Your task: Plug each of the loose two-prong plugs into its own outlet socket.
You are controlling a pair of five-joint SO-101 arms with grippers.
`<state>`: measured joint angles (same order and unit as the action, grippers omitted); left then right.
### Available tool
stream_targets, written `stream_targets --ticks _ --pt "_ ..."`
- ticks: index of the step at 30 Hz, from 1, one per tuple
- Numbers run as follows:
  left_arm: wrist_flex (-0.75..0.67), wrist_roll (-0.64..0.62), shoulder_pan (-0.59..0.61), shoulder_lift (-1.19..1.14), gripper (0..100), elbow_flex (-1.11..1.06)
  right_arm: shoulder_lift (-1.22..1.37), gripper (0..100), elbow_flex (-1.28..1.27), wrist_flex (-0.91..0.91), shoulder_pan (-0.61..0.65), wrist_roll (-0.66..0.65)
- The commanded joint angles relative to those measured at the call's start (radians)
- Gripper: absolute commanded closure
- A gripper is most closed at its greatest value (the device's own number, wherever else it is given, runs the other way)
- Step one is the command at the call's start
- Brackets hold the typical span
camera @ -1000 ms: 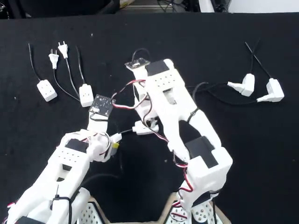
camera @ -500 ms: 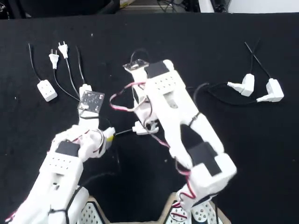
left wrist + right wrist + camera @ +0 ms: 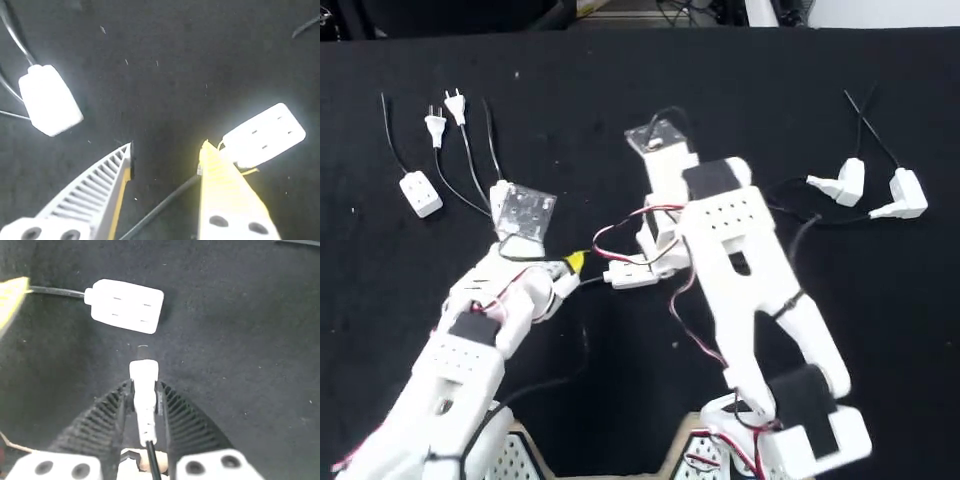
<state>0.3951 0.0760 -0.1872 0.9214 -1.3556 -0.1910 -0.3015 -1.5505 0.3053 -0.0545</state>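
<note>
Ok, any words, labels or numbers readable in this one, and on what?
No readable text anywhere.
The outlet socket shows slots only, no print.
The plug held in the right gripper is plain white.
On the circuit boards at the wrists, any markings are too small to read.

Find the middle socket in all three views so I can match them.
High view: socket at table centre, between the arms.
Left wrist view: socket beside the tip of the yellow finger.
Right wrist view: socket just ahead of the held plug.
Shared landmark: the yellow finger, by the socket's cord end.
</note>
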Motion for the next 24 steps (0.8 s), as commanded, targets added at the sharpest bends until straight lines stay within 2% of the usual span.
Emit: stream_targets --ticks 1,6,11,16,24 --pt "-0.089 -0.014 -0.016 -0.261 78 0.174 -0.064 98.8 0.008 0.015 -0.018 0.000" --pt "-0.172 -0.014 -0.076 -0.571 78 0.341 -0.064 98.8 0.007 0.017 -0.034 0.000" --pt "-0.170 -0.014 -0.145 -0.776 78 0.433 -0.067 98.8 0.010 0.017 -0.080 -0.015" --pt "-0.080 -0.014 -0.168 -0.764 78 0.446 -0.062 98.8 0.008 0.017 -0.083 -0.041" --pt "0.038 -0.014 -0.206 -0.562 78 0.374 -0.062 98.8 0.010 0.018 -0.083 -0.041"
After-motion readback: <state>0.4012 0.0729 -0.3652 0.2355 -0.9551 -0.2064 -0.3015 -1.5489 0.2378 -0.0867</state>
